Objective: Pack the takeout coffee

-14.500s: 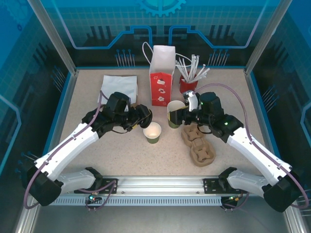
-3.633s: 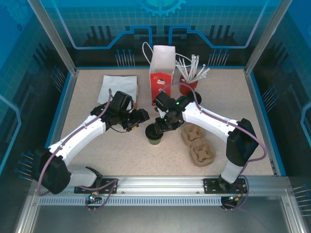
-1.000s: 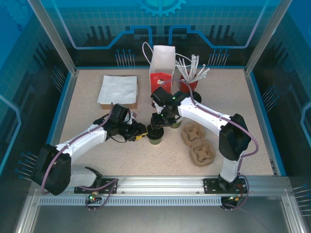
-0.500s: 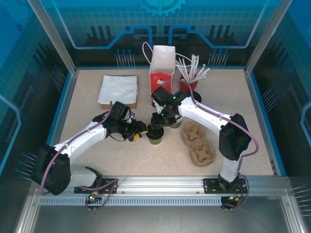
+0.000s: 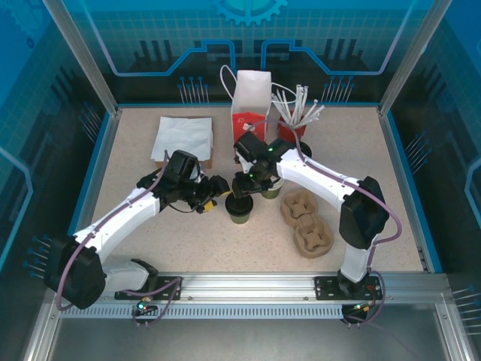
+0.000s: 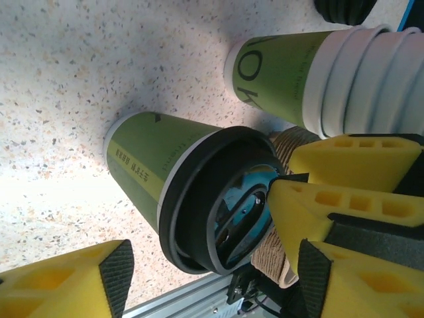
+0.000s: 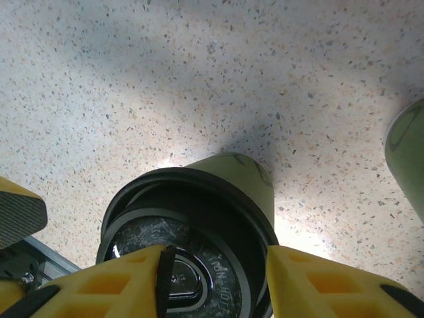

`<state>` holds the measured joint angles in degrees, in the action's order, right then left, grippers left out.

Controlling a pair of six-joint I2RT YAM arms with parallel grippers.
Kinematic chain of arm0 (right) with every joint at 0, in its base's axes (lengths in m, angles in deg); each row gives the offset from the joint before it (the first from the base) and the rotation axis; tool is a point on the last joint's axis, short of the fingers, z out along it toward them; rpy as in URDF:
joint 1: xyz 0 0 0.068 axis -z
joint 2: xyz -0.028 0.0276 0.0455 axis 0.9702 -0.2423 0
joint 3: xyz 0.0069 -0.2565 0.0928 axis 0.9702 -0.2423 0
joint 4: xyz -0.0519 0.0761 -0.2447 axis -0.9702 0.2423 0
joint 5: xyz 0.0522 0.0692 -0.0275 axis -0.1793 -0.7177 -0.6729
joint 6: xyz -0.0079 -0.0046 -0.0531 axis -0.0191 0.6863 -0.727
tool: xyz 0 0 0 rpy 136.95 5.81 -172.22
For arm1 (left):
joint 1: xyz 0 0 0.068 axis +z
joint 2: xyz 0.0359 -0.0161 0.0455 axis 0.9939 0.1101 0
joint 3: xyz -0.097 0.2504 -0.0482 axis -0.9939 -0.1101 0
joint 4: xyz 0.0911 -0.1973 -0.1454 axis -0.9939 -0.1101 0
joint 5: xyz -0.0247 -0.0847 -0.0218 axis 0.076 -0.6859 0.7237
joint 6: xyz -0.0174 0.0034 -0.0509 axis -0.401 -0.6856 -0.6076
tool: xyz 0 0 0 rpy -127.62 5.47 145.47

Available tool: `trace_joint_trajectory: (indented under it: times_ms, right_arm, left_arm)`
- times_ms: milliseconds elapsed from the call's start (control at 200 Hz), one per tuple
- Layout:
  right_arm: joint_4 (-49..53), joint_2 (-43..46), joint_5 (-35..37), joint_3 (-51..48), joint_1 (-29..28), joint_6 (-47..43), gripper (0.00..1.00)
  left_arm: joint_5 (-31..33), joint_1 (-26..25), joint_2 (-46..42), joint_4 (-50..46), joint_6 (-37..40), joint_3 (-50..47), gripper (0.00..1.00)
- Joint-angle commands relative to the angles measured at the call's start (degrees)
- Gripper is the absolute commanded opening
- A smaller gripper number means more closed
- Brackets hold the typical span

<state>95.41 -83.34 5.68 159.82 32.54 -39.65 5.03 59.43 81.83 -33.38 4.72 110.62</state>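
Well, takeout coffee [image 6: 142, 159] (black-lidded) stands beside stacked cups [image 6: 318, 73].

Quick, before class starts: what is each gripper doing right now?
Left gripper: open, jaws wide, to the left of the takeout coffee.
Right gripper: jaws on the coffee's black lid; whether they grip it cannot be told.

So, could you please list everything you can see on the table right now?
coffee cup: one, green with black lid, table centre
cup stack: one, green and white, just behind the coffee cup
paper bag: one, red and white, upright at the back
straws: a bunch, white, in a red cup beside the bag
napkins: one stack, white, back left
cup carrier: one, brown, right of the coffee cup
table: one, speckled beige
left gripper: open, left of the coffee cup
right gripper: over the lid
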Motion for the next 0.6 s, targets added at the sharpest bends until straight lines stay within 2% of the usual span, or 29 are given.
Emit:
trace_joint_trajectory:
  times_ms: [0,185,335,595]
  right_arm:
    - [1.78,4.33,1.11,0.95,0.64,-0.09,0.49]
    - [0.61,8.36,-2.03,-5.08,-0.19,2.30,0.61]
    - [-5.91,11.44,-7.85,-12.23,-0.87,6.13,0.77]
    - [-9.28,8.68,-11.02,-13.74,-1.78,7.93,0.97]
  left_arm:
    - [3.76,0.45,-2.37,-3.93,0.63,2.25,0.72]
    - [7.17,1.15,-4.61,-7.00,1.84,3.14,0.76]
    - [8.59,1.31,-5.05,-8.31,2.60,3.27,0.77]
    - [9.02,1.35,-5.35,-9.06,3.16,3.20,0.77]
